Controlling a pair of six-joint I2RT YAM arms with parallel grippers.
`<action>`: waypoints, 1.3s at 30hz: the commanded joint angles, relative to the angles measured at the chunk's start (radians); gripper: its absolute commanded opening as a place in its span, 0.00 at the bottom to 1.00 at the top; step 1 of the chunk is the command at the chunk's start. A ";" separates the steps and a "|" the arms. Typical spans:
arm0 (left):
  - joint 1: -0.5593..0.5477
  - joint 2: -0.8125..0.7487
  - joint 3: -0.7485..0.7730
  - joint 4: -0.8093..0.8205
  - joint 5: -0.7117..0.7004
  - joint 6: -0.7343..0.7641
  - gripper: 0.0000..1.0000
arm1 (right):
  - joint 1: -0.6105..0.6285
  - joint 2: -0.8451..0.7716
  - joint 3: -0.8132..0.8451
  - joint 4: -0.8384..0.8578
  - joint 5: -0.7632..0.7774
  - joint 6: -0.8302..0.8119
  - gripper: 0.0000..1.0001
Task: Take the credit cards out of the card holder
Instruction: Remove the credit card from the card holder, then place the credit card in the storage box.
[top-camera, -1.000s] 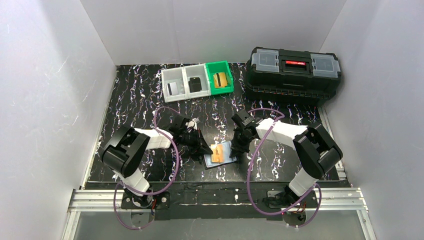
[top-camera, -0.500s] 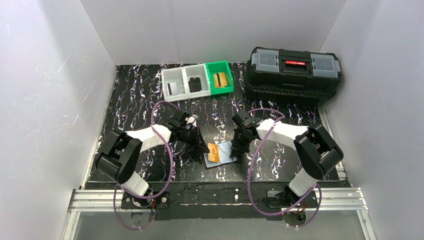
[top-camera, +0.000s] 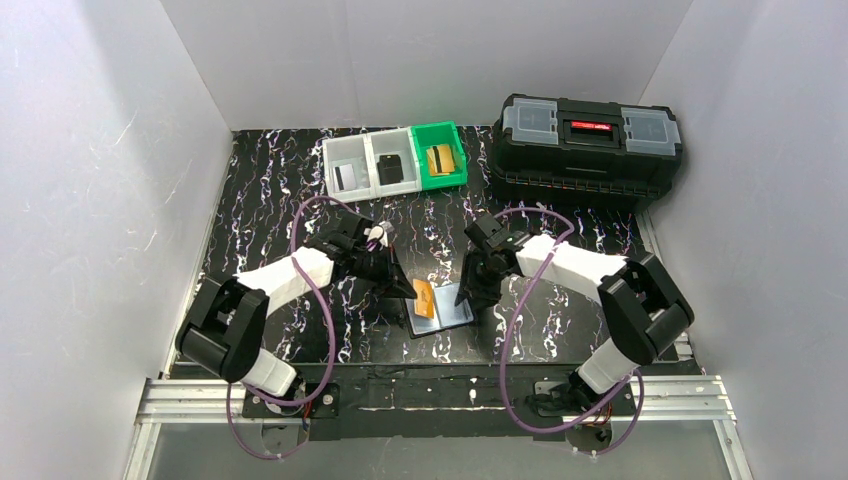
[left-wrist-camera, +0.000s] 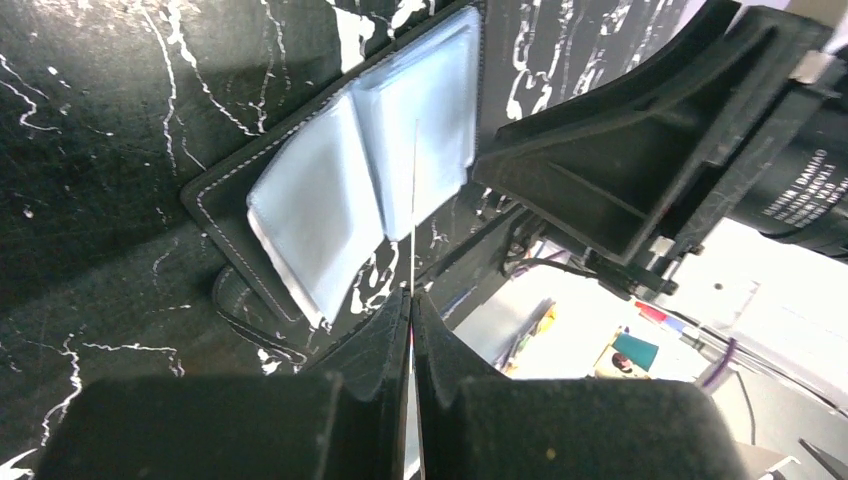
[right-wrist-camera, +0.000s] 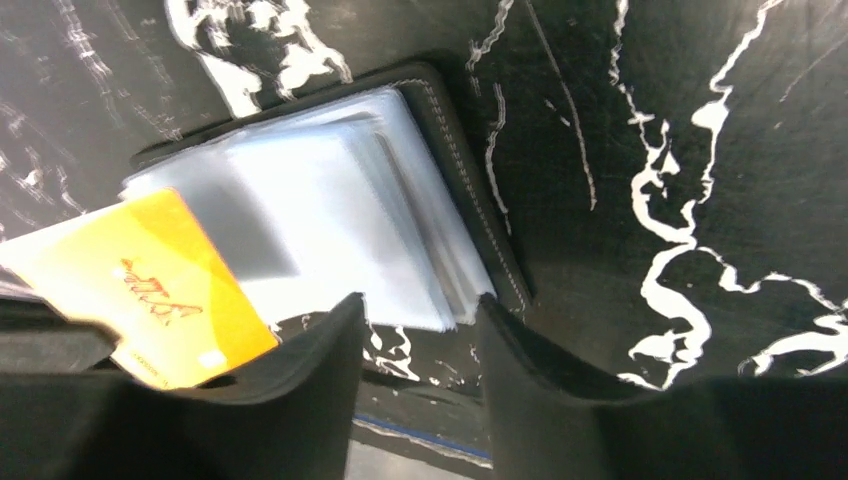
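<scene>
The left arm stretches inward, its claw (top-camera: 412, 292) pinched shut on a thin gold-orange plastic card (top-camera: 424, 297), tilted above the open black bifold card holder (top-camera: 447, 312) on the bench (top-camera: 270, 200). The right claw (top-camera: 470, 300) hangs part-open and empty at the holder's right edge.

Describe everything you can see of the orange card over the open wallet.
The thin, glossy gold-orange rectangular plastic card bears small reddish lettering. The left tool is shut on one end, holding it tilted over the open black bifold card holder's pale clear pockets. Whether its other end is clear of them cannot be told.
</scene>
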 joint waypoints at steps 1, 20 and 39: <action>0.025 -0.085 0.032 -0.003 0.061 -0.031 0.00 | -0.004 -0.116 0.115 -0.064 0.035 -0.041 0.61; 0.113 -0.115 0.064 0.615 0.242 -0.566 0.00 | -0.192 -0.314 -0.033 0.589 -0.477 0.233 0.79; 0.113 -0.111 0.168 0.269 0.254 -0.325 0.39 | -0.208 -0.213 0.044 0.564 -0.493 0.212 0.01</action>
